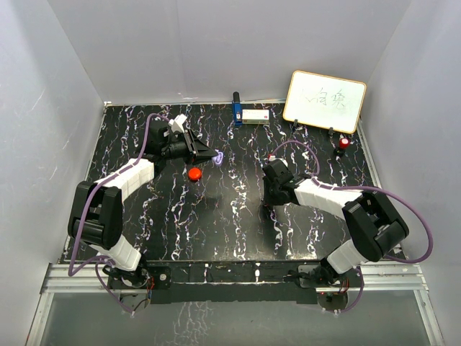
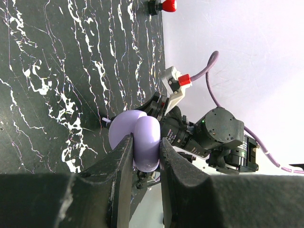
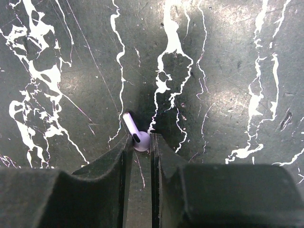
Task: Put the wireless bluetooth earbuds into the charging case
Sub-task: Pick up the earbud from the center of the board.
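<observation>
My left gripper (image 1: 210, 155) is shut on a lilac charging case (image 2: 142, 129), held with its lid open above the table at the back left. The case shows as a small lilac spot in the top view (image 1: 218, 158). The thin stem (image 2: 105, 120) seen past the case is that of the earbud in my right gripper. My right gripper (image 3: 141, 140) is shut on the head of a lilac earbud (image 3: 128, 122), whose stem points up and left, low over the black marbled table (image 3: 228, 71). In the top view the right gripper (image 1: 274, 184) is mid-table, right of the case.
A red puck (image 1: 194, 174) lies just below the left gripper. A whiteboard (image 1: 324, 101) stands at the back right, with a red-capped object (image 1: 343, 144) beside it. A blue item (image 1: 236, 109) and a white box (image 1: 256, 116) sit at the back edge.
</observation>
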`<act>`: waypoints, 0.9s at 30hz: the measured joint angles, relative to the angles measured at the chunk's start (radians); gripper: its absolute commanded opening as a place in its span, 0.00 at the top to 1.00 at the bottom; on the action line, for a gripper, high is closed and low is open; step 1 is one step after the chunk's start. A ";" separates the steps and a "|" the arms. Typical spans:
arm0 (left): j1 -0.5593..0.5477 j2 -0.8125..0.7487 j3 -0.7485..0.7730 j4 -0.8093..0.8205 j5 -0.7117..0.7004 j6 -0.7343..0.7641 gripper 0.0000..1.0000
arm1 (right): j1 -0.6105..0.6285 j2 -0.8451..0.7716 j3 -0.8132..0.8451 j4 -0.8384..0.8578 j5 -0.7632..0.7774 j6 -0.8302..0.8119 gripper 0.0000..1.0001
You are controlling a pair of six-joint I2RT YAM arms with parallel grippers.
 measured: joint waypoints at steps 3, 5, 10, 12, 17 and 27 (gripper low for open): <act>0.000 0.000 0.000 0.000 0.000 0.000 1.00 | 0.000 0.000 0.000 0.000 0.003 0.000 0.91; 0.000 0.000 0.000 0.000 0.000 0.000 1.00 | 0.000 0.000 0.000 0.000 0.007 -0.002 0.93; 0.000 0.000 0.000 0.001 0.000 -0.001 1.00 | 0.001 -0.008 0.004 -0.017 0.029 -0.035 0.95; 0.000 0.000 0.000 0.001 0.000 -0.002 1.00 | 0.001 -0.014 0.017 -0.044 0.039 -0.060 0.96; 0.000 0.000 0.000 0.000 0.000 -0.004 1.00 | 0.001 -0.031 0.128 -0.107 0.043 -0.138 0.96; -0.002 0.000 0.000 -0.008 0.001 0.003 1.00 | 0.001 0.069 0.552 -0.309 -0.005 -0.314 0.99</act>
